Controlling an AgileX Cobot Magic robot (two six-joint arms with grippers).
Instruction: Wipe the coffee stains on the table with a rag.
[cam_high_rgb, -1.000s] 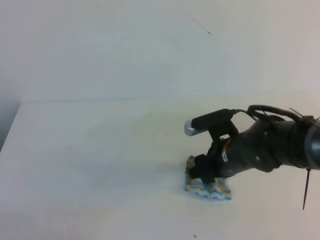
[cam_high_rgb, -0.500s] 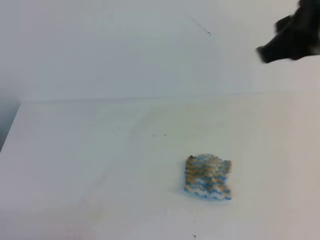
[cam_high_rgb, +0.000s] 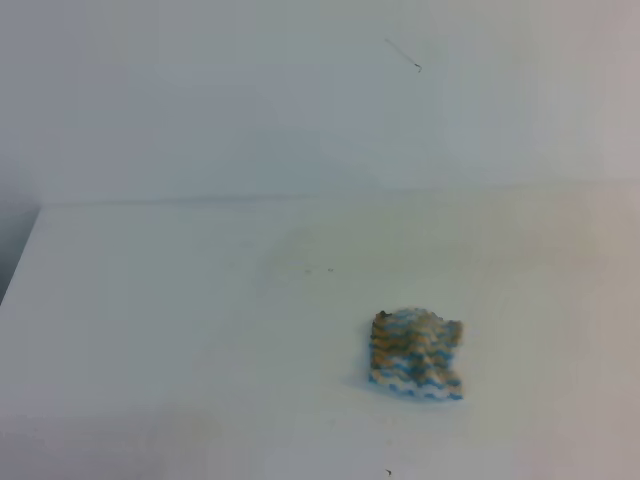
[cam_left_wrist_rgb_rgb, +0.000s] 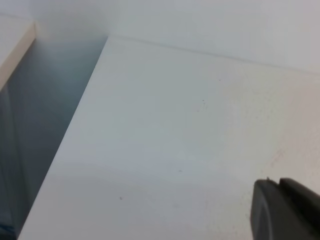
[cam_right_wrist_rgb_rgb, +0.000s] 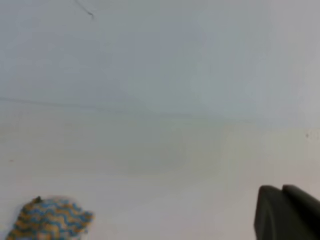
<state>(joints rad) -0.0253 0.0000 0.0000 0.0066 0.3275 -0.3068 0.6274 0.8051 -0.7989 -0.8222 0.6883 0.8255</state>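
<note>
Rag (cam_high_rgb: 416, 354) lies free on table (cam_high_rgb: 150, 330), soft, light, best pinched mid-fold; right gripper (cam_right_wrist_rgb_rgb: 287, 212) closed empty, left gripper (cam_left_wrist_rgb_rgb: 285, 210) indeterminate.

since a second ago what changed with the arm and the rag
The right arm, which was down on the rag, let go, lifted up and to the right, and has left the high view. The rag stayed where it was on the table.
</note>
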